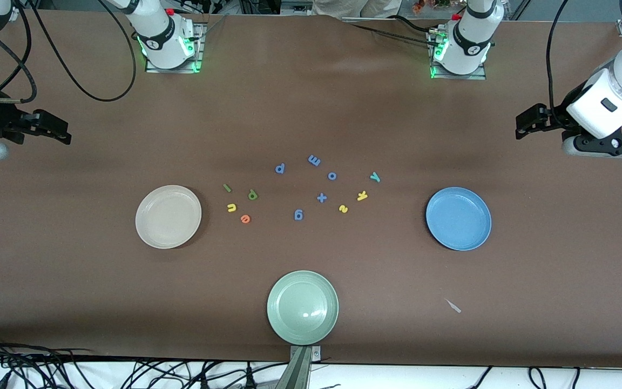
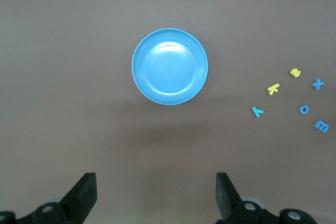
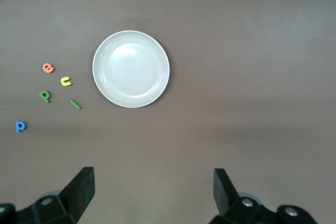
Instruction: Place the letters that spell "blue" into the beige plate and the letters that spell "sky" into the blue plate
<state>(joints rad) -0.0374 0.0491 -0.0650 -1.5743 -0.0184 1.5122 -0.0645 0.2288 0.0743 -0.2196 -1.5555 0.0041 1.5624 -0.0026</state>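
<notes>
The beige plate [image 1: 168,216] [image 3: 131,68] lies empty toward the right arm's end. Beside it are the green "l" [image 1: 227,188], green "b" [image 1: 252,194], yellow "u" [image 1: 231,207] and orange "e" [image 1: 245,219]. Toward the left arm's end the blue plate [image 1: 458,218] [image 2: 169,66] is empty too, with the teal "y" [image 1: 375,176], yellow "k" [image 1: 362,196] and yellow "s" [image 1: 343,208] beside it. My right gripper [image 1: 64,135] [image 3: 153,190] hangs open and empty over the table's end by the beige plate. Over the other end, my left gripper [image 1: 521,127] [image 2: 156,192] is open and empty.
A pale green plate [image 1: 302,307] sits near the front edge, nearer the camera than the letters. Several blue letter pieces [image 1: 314,160] lie between the two letter groups. A small pale scrap [image 1: 453,306] lies on the brown table nearer the camera than the blue plate.
</notes>
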